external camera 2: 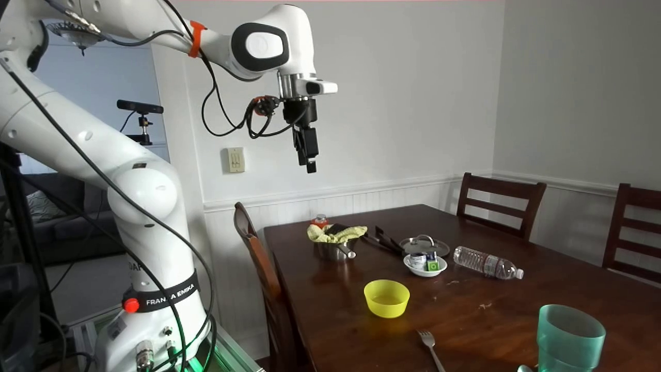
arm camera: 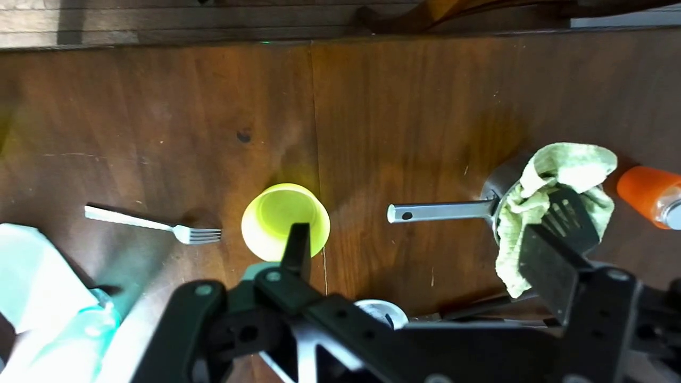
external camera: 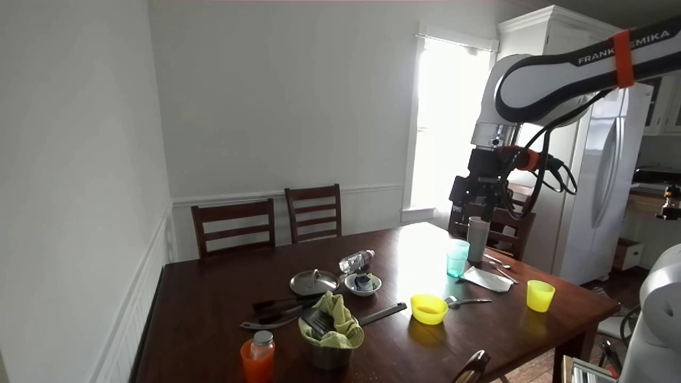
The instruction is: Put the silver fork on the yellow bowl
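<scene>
The yellow bowl (external camera: 429, 310) stands upright on the dark table; it also shows in an exterior view (external camera 2: 387, 299) and in the wrist view (arm camera: 281, 213). The silver fork (arm camera: 154, 225) lies flat on the table beside the bowl, its tines toward it and apart from it. The fork also shows in both exterior views (external camera: 471, 301) (external camera 2: 431, 349), its handle cut off by the frame edge in one of them. My gripper (arm camera: 420, 239) is open and empty, pointing down high above the table (external camera: 472, 210) (external camera 2: 311, 168). In the wrist view one finger covers part of the bowl.
A saucepan (external camera: 330, 355) holds a green cloth and a black spatula. An orange cup (external camera: 258, 367), a lid (external camera: 306, 284), a white bowl (external camera 2: 426, 271) and a bottle (external camera 2: 485, 262) stand around. A teal cup (external camera: 457, 260), grey tumbler (external camera: 478, 239), napkin (external camera: 487, 279) and taller yellow cup (external camera: 540, 296) are near the fork.
</scene>
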### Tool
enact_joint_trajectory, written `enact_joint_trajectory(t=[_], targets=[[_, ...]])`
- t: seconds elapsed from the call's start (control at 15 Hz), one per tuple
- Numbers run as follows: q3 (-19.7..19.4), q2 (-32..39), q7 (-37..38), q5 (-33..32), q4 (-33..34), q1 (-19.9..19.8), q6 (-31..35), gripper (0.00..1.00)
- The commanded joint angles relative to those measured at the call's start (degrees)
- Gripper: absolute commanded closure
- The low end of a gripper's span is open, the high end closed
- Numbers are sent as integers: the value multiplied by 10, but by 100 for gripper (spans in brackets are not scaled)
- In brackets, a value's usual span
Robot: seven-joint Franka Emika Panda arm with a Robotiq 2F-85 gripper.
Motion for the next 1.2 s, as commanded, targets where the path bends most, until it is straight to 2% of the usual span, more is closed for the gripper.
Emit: enact_joint_trajectory(t=[0.0, 0.47, 0.8, 1.07, 1.13], targets=[[-11, 48, 56, -8, 6, -25, 24, 0], [-87, 202, 109, 21, 7, -83, 208, 0], [-127, 320, 157, 63, 12, -102, 337, 0], [-153, 398, 188, 142, 33, -93, 394, 0], [-146, 357, 166, 107, 7, -97, 380, 0]])
